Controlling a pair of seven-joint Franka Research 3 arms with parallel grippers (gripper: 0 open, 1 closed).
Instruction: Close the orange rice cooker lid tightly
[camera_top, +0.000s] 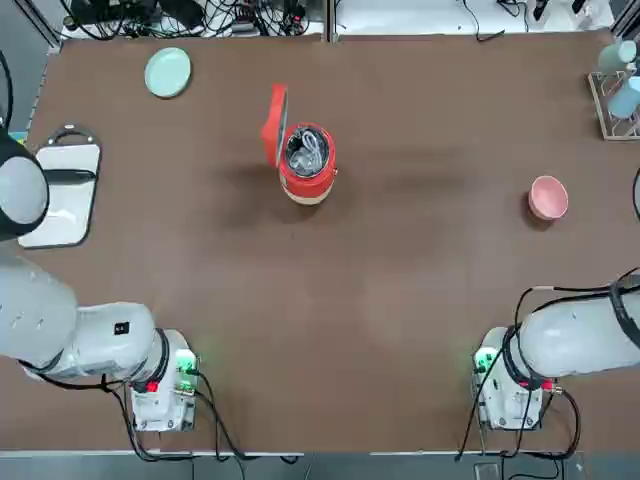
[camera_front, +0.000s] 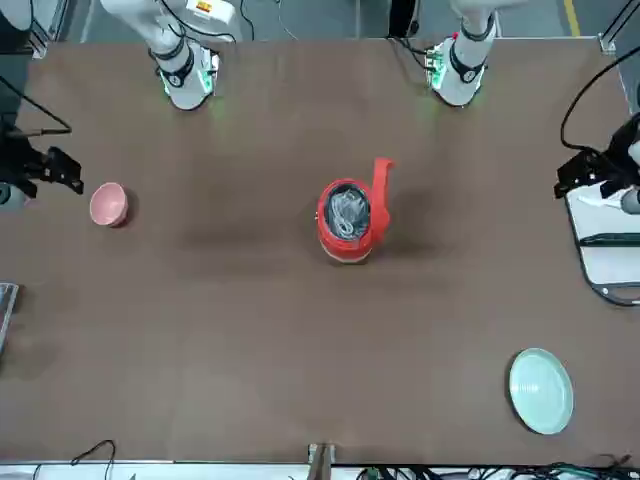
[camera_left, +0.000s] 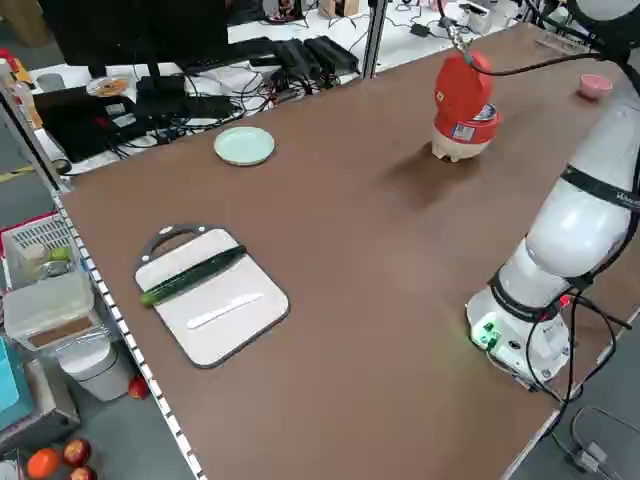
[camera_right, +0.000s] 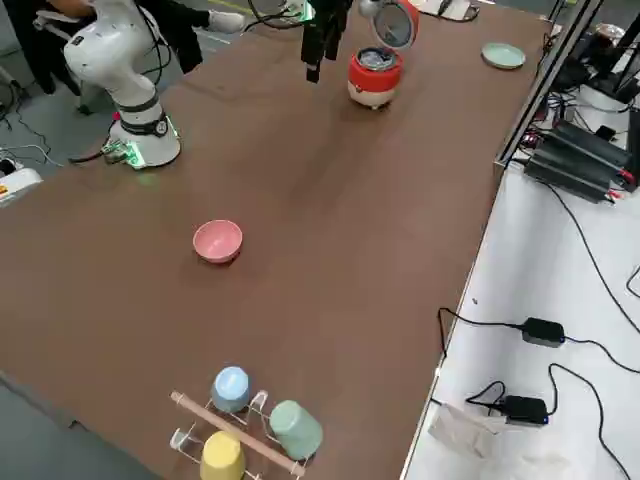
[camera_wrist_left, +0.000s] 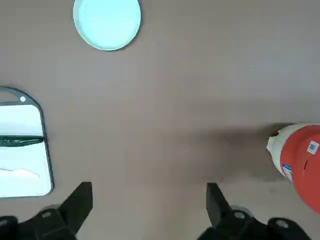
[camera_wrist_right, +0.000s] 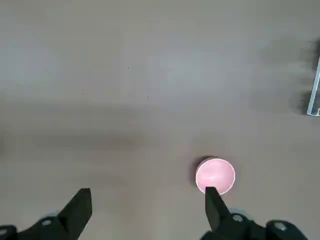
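From where I stand, at the far left the left gripper (camera_wrist_left: 150, 185) hangs above the table by the cutting board, its 2 fingers spread wide with nothing between them. The white cutting board (camera_top: 62, 215) lies flat, and on it rest 1 dark green cucumber (camera_left: 195, 275) and 1 white knife (camera_left: 225, 310) (side by side, quite tidy). A little to the right, on the far side, sits the pale green plate (camera_top: 168, 72). Next comes the orange rice cooker (camera_top: 310, 188), upright on the table between the plate and the pink bowl. Its lid (camera_top: 273, 125) stands raised on the cooker's left side, so the pot is uncovered (I can see something pale and looped inside). Well to the right is the pink bowl (camera_top: 548, 198); the right gripper (camera_wrist_right: 148, 189) hovers near it, its 2 fingers also wide open and holding nothing. Beyond, in the far right corner, a rack (camera_right: 235, 432) carries 3 cups (camera_right: 297, 430): blue, green and yellow.
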